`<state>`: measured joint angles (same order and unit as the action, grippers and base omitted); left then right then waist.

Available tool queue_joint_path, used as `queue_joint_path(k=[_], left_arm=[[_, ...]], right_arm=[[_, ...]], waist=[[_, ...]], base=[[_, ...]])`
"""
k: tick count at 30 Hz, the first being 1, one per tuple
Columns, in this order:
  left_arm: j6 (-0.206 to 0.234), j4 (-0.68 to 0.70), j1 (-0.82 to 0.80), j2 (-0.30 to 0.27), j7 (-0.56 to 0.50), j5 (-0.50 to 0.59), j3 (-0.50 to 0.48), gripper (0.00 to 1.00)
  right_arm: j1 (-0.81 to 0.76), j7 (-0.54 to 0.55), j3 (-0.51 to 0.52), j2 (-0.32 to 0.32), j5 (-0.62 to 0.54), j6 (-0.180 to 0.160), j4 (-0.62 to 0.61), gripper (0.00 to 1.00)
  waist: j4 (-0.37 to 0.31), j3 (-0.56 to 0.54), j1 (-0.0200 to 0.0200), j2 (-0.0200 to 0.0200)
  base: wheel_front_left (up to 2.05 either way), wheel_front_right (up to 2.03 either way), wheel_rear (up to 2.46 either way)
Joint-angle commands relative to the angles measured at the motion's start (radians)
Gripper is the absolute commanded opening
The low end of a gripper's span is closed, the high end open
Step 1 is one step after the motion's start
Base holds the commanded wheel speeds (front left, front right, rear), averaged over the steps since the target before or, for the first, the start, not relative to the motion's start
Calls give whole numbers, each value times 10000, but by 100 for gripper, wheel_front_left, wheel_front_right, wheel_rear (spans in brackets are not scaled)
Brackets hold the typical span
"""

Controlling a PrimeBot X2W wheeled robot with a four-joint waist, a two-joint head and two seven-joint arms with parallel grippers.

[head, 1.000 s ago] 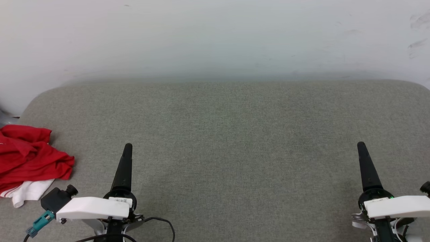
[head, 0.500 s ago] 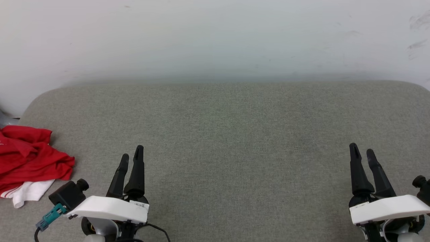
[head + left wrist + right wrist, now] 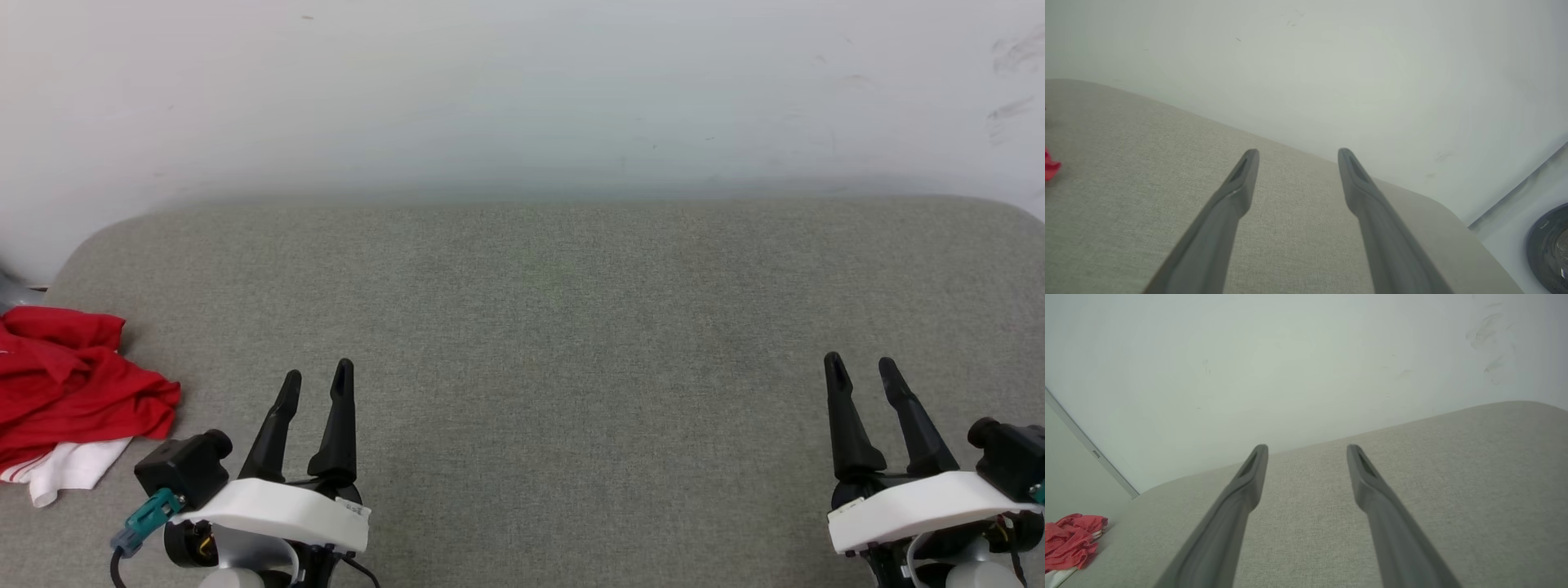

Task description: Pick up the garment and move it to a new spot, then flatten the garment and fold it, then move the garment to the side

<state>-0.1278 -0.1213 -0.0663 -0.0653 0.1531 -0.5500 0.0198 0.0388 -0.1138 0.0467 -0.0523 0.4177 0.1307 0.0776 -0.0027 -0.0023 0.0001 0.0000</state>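
Left gripper [image 3: 318,369] spread empty, garment [image 3: 73,384] crumpled, red with white edge

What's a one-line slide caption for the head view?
Left gripper and right gripper open over grey cushion; crumpled garment at its left edge, untouched.

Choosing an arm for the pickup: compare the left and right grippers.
The left gripper sits close to the crumpled red garment; the right gripper is far from it across the grey upholstered surface. The left gripper tilts toward the robot's right, the right gripper toward its left. Both are open and empty.
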Motion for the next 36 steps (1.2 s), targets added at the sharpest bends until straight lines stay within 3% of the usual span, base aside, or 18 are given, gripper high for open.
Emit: queue_joint_path(k=[1, 16, 36], left_arm=[[-31, 139, 2, -53, 81, 295, -19, 100], [128, 22, 117, -144, 443, 2495, 56, 100], [45, -434, 53, -104, 844, 3726, 81, 100]], right_arm=[[13, 33, -10, 7, -289, 0, -143, 100], [-123, 385, 161, 21, -2059, 0, -392, 100], [-333, 354, 256, 27, -2861, -1, -601, 100]], waist=[[7, -3, -1, 0], [36, -2, -1, 0], [67, -34, -1, 0]], base=[[0, 0, 0], [0, 0, 0], [0, 0, 0]])
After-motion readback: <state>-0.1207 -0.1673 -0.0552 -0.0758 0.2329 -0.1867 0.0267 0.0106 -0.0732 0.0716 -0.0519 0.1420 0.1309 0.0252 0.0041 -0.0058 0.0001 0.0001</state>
